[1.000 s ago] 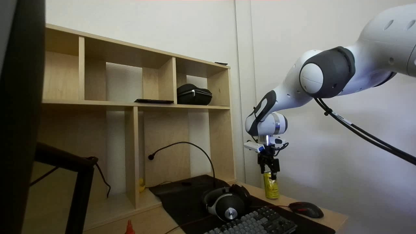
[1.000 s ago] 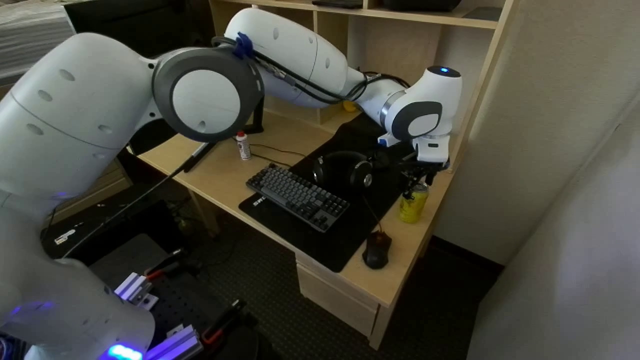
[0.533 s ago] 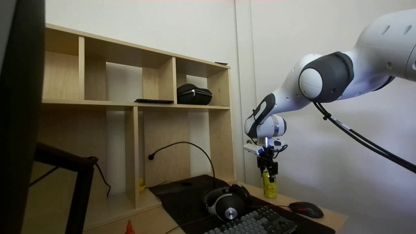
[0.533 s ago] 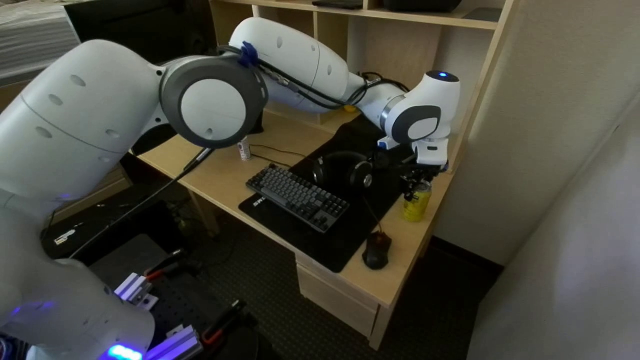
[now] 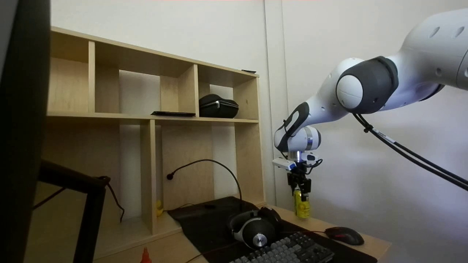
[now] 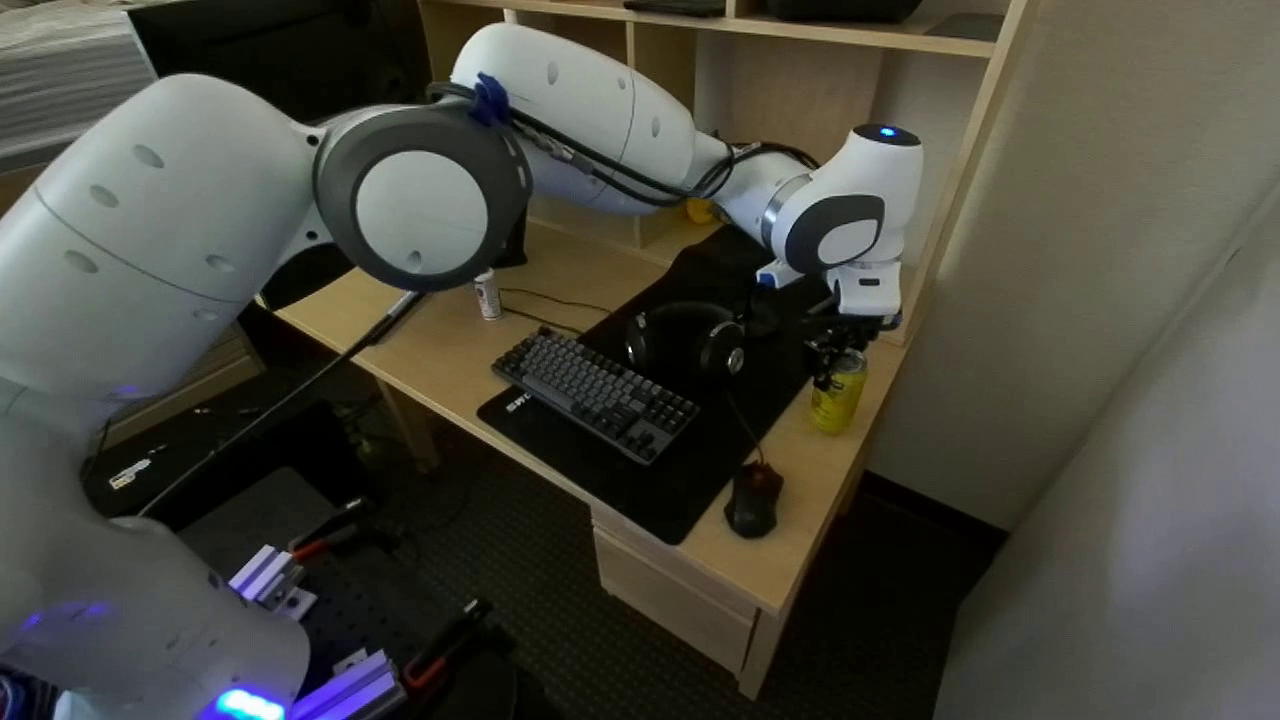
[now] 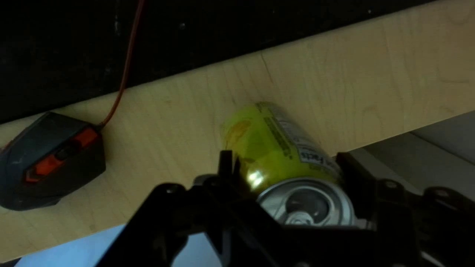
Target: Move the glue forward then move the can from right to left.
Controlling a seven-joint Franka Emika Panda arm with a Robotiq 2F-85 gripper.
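Note:
The yellow-green can (image 5: 302, 209) hangs slightly above the right end of the desk, a little tilted. My gripper (image 7: 285, 163) is shut on it, one black finger on each side of its upper part. In the wrist view the can (image 7: 267, 144) shows its silvery top towards the camera. The can (image 6: 838, 400) is also seen near the desk's far right edge in an exterior view. Far to the left stands the glue (image 6: 487, 297), a slim white bottle upright on the desk, its cap hidden behind the arm. Only the orange-red tip of the glue (image 5: 146, 256) shows elsewhere.
A dark mouse (image 6: 754, 500) lies close to the can, its cable running over the black desk mat (image 6: 660, 500). Black headphones (image 6: 690, 345) and a keyboard (image 6: 597, 392) lie between can and glue. A wooden shelf unit (image 5: 151, 175) rises behind the desk.
The fingers have closed around the can. After dipping a little, the gripper has risen, and the can has come up with it off the desk. The arm now covers the glue's cap.

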